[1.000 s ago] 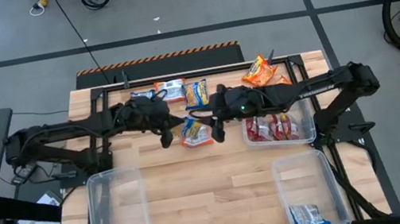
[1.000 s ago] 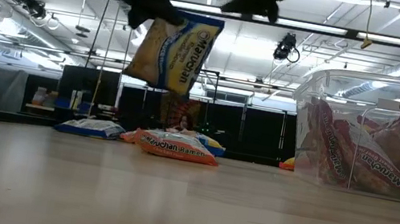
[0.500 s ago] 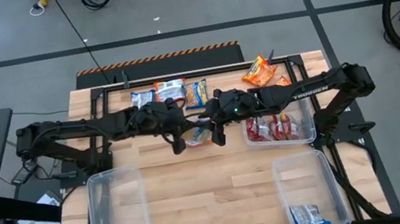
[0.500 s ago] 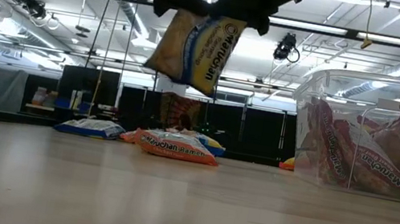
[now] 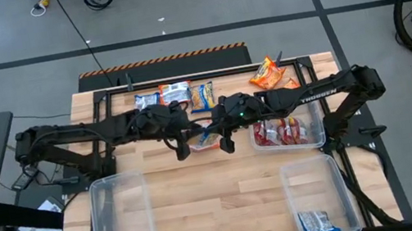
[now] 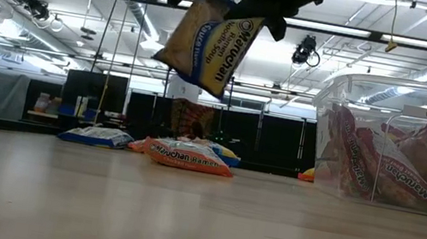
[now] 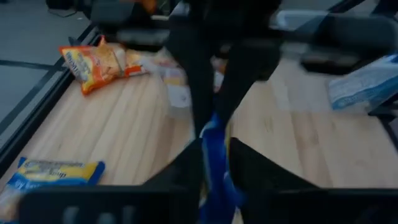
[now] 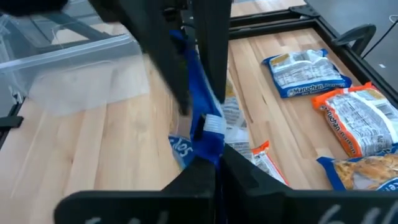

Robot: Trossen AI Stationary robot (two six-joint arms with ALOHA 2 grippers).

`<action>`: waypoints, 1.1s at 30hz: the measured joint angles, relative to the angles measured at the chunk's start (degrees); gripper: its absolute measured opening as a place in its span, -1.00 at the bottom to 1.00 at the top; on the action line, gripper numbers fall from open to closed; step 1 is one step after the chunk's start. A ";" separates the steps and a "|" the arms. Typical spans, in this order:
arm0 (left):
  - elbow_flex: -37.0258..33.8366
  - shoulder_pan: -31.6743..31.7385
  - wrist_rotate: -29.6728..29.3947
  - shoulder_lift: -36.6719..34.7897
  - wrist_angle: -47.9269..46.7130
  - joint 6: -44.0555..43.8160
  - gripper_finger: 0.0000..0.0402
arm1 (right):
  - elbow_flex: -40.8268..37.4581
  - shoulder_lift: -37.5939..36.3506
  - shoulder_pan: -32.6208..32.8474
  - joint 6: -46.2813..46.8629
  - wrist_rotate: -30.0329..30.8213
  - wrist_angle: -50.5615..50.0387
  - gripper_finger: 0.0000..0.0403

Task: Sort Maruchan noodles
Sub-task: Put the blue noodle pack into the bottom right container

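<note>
My fingers (image 8: 205,68) are matt black plastic. The packet (image 6: 207,42) I hold is glossy, crinkly film. The table (image 5: 203,199) is smooth pale wood; the bins (image 5: 120,214) clear shiny plastic.

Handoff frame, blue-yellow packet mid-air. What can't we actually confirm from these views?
- Left gripper jaw state: high view too small, left wrist view blurred.
- Held packet top edge: low view, hidden behind both dark grippers.
- Front-right bin packet's flavour: high view, too small.
- Red packets' count: low view, bin wall blurs them.

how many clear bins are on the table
3: an empty bin at the front left, a bin with one blue packet at the front right, and a bin of red packets behind it.
</note>
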 joint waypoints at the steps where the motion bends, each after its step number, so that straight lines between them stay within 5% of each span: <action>1: 0.86 0.00 0.14 0.02 -1.09 0.02 -0.48 | -0.03 0.01 0.00 0.06 0.00 -0.06 -0.94; 10: 18.43 0.00 -5.52 -0.67 -26.73 3.94 0.28 | -0.15 -7.34 2.75 5.34 -4.45 -3.32 -0.97; 15: 25.41 -0.01 -7.93 -2.32 -29.97 1.77 0.36 | -0.15 -16.88 9.40 11.47 -13.42 -10.67 -0.98; 20: 26.13 0.00 -12.66 -4.67 -24.15 -1.05 0.36 | -0.04 -26.85 20.35 22.19 -15.64 -22.15 -0.98; 26: 26.00 -0.06 -13.96 -4.76 -20.33 -6.15 0.36 | -1.03 -34.90 39.09 39.19 -7.39 -36.04 -0.98; 33: 26.05 -0.07 -14.64 -1.91 -17.25 -12.34 0.37 | -9.95 -37.25 57.03 51.49 4.91 -37.95 -0.98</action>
